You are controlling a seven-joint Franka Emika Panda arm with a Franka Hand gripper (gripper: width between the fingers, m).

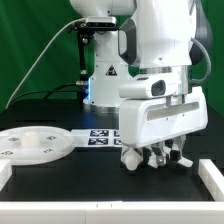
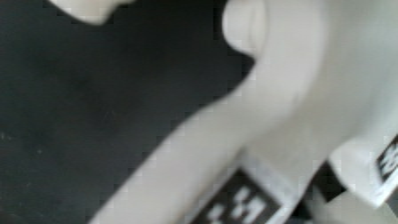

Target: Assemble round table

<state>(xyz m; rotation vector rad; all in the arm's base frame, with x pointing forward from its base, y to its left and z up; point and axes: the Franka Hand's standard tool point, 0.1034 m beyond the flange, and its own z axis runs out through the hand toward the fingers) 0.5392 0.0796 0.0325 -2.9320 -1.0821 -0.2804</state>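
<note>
The round disc [image 1: 35,145] lies flat on the black table at the exterior view's left, its small tags facing up. My gripper [image 1: 155,157] hangs low over the table at the exterior view's right, just past the marker board [image 1: 100,137]. White rounded lumps [image 1: 131,158] show under the hand; I cannot tell fingers from a part there. The wrist view is blurred: a broad white curved shape [image 2: 214,140] crosses the dark table, with black-and-white tags [image 2: 249,205] beside it. The leg and the foot cannot be made out with certainty.
The arm's white base [image 1: 105,75] stands behind the marker board against a green backdrop. A white rail [image 1: 100,212] runs along the table's front edge, and a white block [image 1: 210,172] stands at the exterior view's right.
</note>
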